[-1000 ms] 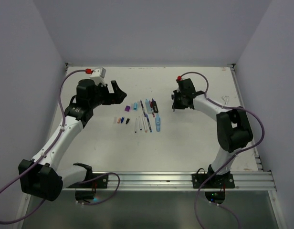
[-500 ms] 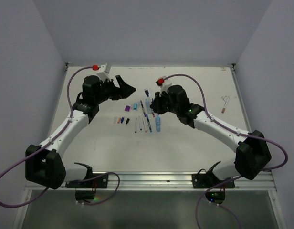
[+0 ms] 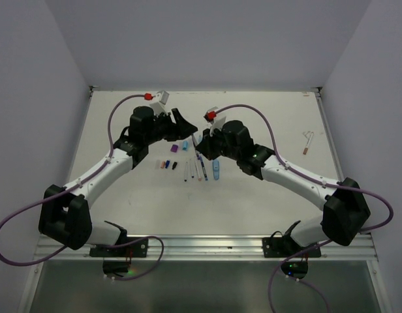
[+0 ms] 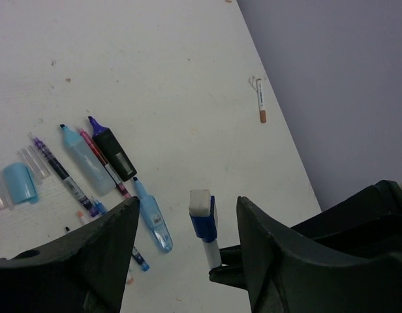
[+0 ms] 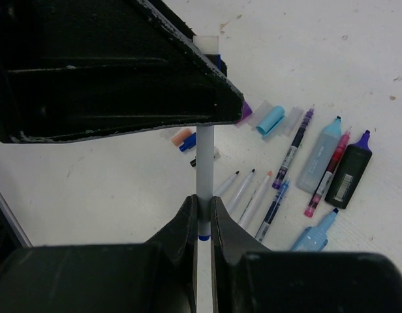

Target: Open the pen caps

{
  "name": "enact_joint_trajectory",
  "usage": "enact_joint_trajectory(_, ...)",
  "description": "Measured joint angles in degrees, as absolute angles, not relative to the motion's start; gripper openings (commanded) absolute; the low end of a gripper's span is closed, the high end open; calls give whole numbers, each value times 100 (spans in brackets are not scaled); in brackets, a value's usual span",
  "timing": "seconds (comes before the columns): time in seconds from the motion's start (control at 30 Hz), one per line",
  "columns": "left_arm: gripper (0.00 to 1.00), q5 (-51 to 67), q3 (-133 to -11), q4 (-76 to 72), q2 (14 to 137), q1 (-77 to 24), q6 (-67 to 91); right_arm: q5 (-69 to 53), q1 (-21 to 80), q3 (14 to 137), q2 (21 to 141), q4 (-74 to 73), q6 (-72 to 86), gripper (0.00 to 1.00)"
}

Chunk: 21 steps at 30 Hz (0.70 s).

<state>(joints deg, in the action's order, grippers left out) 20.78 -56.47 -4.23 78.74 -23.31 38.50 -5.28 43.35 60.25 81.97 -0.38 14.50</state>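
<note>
White table [image 3: 253,208], lavender walls [image 3: 207,45] at 9, 12 and 3 o'clock. Bare surface lies toward 6 and 3 o'clock of the clutter. Row of pens [image 3: 200,168] mid-table, with loose pen caps [image 3: 167,164] just at its 9 o'clock. One stray pen [image 3: 307,141] sits near the 3 o'clock edge. Both arms meet over the row's 12 o'clock end. Right gripper [image 5: 202,203] is pinched tight on a white pen [image 5: 204,163]. Left gripper [image 3: 182,126] has its jaws wide apart, and that pen's blue cap [image 4: 204,225] sits between them with a gap on either side.
</note>
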Motion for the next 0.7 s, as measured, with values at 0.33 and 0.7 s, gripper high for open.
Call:
enact_joint_trajectory(0.33,17,1975,-5653,-635,7889,-2370,4053,-395,4504,6025,8197,12,1341,0)
enact_joint_trajectory(0.7,0,2088,-5680,-705,7835,-2414,4010,-471,4525,6025,8187,84,1326,67)
